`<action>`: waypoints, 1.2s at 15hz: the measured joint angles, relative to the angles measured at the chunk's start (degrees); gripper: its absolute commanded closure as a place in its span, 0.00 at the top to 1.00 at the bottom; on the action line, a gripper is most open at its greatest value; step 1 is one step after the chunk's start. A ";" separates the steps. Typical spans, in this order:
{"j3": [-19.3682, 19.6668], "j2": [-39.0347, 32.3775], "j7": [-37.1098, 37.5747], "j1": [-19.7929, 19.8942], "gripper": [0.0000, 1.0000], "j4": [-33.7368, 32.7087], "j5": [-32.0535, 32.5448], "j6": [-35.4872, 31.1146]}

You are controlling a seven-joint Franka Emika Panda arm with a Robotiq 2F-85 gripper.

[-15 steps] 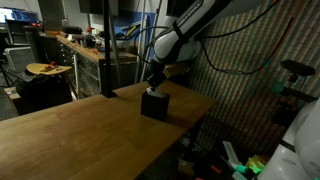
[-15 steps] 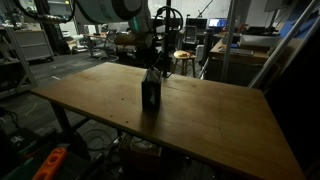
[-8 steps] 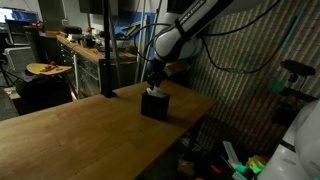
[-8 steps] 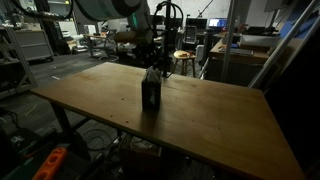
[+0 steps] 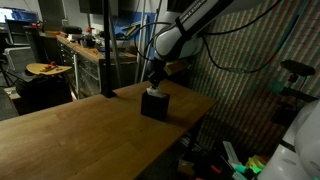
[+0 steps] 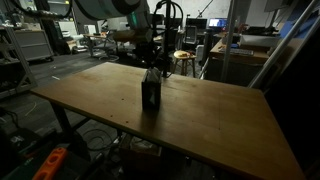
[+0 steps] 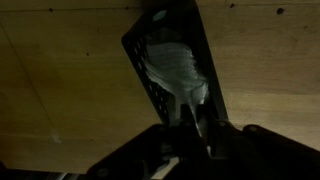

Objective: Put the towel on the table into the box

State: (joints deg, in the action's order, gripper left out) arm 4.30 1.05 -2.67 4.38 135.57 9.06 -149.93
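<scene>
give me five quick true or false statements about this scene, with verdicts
1. The box stands on the wooden table. True.
2. The towel lies flat on the table beside the box. False: the wrist view shows it inside the box.
3. The gripper hangs right above the box. True.
4. The box is bright white. False: it is dark.
5. Two boxes stand on the table. False: there is only one.
</scene>
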 measured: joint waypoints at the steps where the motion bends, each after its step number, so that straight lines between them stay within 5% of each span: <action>1: 0.00 0.05 0.17 0.00 0.08 0.00 0.22 0.00; 18: 0.17 0.95 1.74 0.14 0.06 0.29 2.80 0.03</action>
State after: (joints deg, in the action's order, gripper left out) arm 4.47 2.00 -0.93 4.52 135.85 11.86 -149.90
